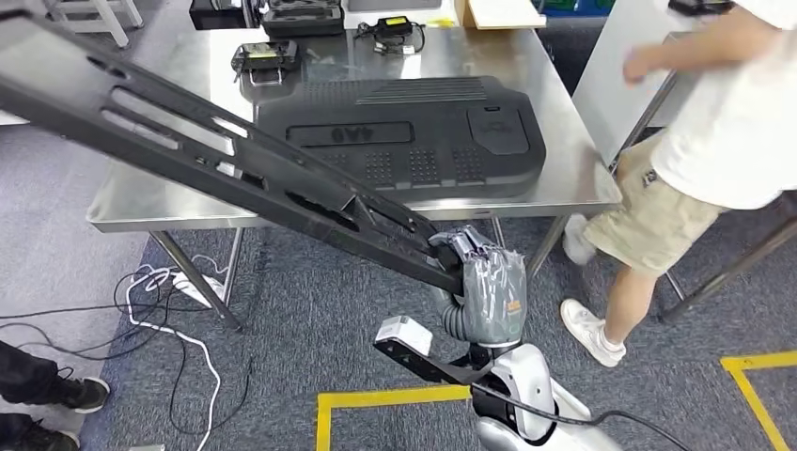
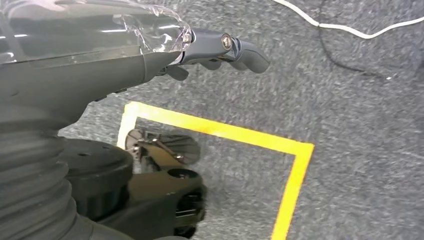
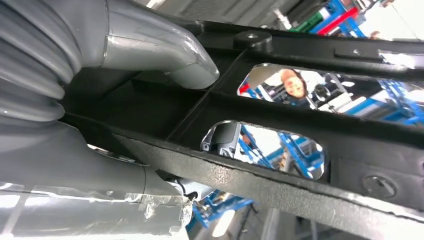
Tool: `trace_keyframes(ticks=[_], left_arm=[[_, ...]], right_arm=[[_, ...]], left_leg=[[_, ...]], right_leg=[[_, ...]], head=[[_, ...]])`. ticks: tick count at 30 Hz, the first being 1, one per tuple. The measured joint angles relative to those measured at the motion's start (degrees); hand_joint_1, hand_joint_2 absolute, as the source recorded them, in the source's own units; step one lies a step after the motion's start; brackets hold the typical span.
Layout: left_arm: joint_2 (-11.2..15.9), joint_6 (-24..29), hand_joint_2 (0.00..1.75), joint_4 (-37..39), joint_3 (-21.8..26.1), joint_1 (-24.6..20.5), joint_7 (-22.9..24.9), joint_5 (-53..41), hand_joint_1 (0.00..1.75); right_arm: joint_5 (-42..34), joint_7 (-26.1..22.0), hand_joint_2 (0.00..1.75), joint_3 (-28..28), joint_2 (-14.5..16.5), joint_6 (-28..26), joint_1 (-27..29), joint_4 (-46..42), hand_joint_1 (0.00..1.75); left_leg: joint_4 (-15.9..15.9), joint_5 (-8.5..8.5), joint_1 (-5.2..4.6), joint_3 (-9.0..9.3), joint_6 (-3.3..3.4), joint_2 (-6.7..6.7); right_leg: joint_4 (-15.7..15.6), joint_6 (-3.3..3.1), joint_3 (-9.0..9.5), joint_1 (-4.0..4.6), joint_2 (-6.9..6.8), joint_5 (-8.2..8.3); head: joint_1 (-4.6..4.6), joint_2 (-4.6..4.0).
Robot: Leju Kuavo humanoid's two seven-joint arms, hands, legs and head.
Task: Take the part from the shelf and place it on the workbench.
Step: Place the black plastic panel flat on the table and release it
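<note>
In the head view the right hand (image 1: 489, 287), low and just right of centre, grips one end of the part (image 1: 216, 150), a long black slotted frame. The part runs from the hand diagonally up to the upper left corner of the frame, held in the air and crossing over the front left of the counter (image 1: 132, 202). In the right wrist view the thumb (image 3: 165, 50) lies pressed on the part's black rail (image 3: 310, 120), with dark fingers showing through its openings.

The left hand (image 2: 220, 50) shows in the left wrist view, at the upper middle of the frame, above grey carpet and yellow floor tape (image 2: 295, 170). It holds nothing, its dark fingers loosely bent and slightly apart.

On the steel counter, at upper centre of the head view, lies a wide black cover (image 1: 404, 136). Behind it sit small black devices (image 1: 263, 58). A person (image 1: 724, 122) in a white shirt and light shorts stands at the right edge, beside the counter. White and black cables (image 1: 160, 310) trail on the floor at lower left.
</note>
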Motion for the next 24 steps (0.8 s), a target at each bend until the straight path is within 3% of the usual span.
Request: trace_keyframes(ticks=[3,4,5,7,8,11,14,16,18,19,20,23,24], left_arm=[[-0.01,-0.01,1.75,0.0,0.0,0.02,0.0,0.0,0.0],[-0.01,-0.02,1.75,0.0,0.0,0.09,0.0,0.0,0.0],[-0.01,-0.03,1.75,0.0,0.0,0.14,0.0,0.0,0.0],[-0.02,-0.04,1.75,0.01,0.0,0.18,0.0,0.0,0.0],[-0.06,-0.05,1.75,0.02,0.0,0.16,0.0,0.0,0.0],[-0.23,-0.08,1.75,0.06,0.0,0.13,0.0,0.0,0.0],[-0.26,-0.08,1.75,0.06,0.0,0.06,0.0,0.01,0.0],[-0.25,-0.08,1.75,0.07,0.0,-0.01,0.0,0.0,0.0],[-0.25,-0.09,1.75,0.07,0.0,0.07,0.0,0.0,0.0],[-0.25,-0.09,1.75,0.07,0.0,0.14,0.0,0.01,0.0],[-0.24,-0.09,1.75,0.07,0.0,0.2,0.0,0.01,0.0],[-0.22,-0.09,1.75,0.07,0.0,0.31,0.01,0.0,0.0],[-0.21,-0.11,1.75,0.07,0.0,0.33,0.02,0.0,0.0]], right_arm=[[-0.01,0.8,1.75,0.02,-0.25,0.0,-0.29,0.0,1.75],[-0.01,1.12,1.75,0.03,-0.32,0.0,-0.27,0.0,1.75],[0.0,1.38,1.75,0.03,-0.42,0.0,-0.27,0.0,1.75],[0.03,1.65,1.75,0.03,-0.58,0.0,-0.29,0.0,1.75],[0.07,1.73,1.75,0.04,-0.68,0.0,-0.27,0.02,1.75],[0.13,1.97,1.75,0.16,-0.83,0.0,-0.35,0.03,1.75],[0.13,2.3,1.75,0.21,-0.94,0.0,-0.44,0.0,1.75],[0.16,2.46,1.75,0.24,-0.95,0.0,-0.58,0.0,1.75],[0.19,2.64,1.75,0.27,-0.95,0.0,-0.55,0.0,1.75],[0.19,2.72,1.75,0.28,-0.95,0.0,-0.45,0.0,1.75],[0.18,2.76,1.75,0.28,-0.96,0.0,-0.36,0.0,1.75],[0.07,2.86,1.75,0.28,-0.97,0.0,-0.31,0.01,1.75],[-0.02,2.97,1.75,0.27,-0.98,-0.01,-0.34,0.02,1.75]], left_leg=[[-0.06,-0.64,-0.3,0.53,0.79,-0.02],[-0.06,-0.95,-0.45,0.82,0.95,-0.09],[-0.06,-1.33,-0.59,1.23,1.04,-0.17],[-0.1,-2.18,-0.8,2.3,1.02,-0.32],[-0.14,-2.56,-0.88,2.81,0.92,-0.33],[-0.27,-3.11,-1.01,3.73,0.05,-0.28],[1.66,-3.34,-1.19,4.13,-0.98,-0.25],[5.91,-5.16,-0.8,1.91,-1.75,-0.24],[11.22,-7.29,-0.19,-2.12,-2.45,-0.23],[12.5,-7.48,0.07,-3.68,-2.72,-0.22],[12.19,-6.71,0.3,-4.5,-2.99,-0.22],[4.4,0.18,0.61,-3.64,-3.49,-0.25],[2.33,1.1,0.45,-3.34,-3.43,-0.17]], right_leg=[[8.39,-0.04,-5.99,0.34,-0.01,-3.31],[9.36,-0.15,-7.39,0.46,-0.01,-3.19],[8.62,-0.4,-8.07,0.6,-0.01,-1.96],[2.86,-1.21,-7.21,1.03,0.0,2.96],[0.22,-1.62,-6.74,1.36,-0.05,4.58],[-3.16,-2.86,-5.98,2.01,-0.17,4.89],[-4.88,-3.51,-3.88,1.38,-0.2,5.5],[-5.55,-3.67,-2.68,1.06,-0.23,5.22],[-5.68,-3.7,-1.94,0.9,-0.2,4.58],[-5.68,-3.61,-1.5,0.79,-0.16,4.13],[-5.68,-3.49,-0.94,0.64,-0.12,3.64],[-5.46,-2.71,1.52,-0.02,0.08,1.66],[-5.34,-2.31,2.14,-0.21,0.12,1.02]], head=[[0.42,0.0],[0.52,0.0],[0.61,0.0],[0.82,0.0],[0.76,0.0],[0.78,0.0],[0.81,0.0],[0.42,0.0],[0.17,0.0],[0.15,0.0],[0.14,0.0],[0.1,0.0],[-0.27,0.0]])
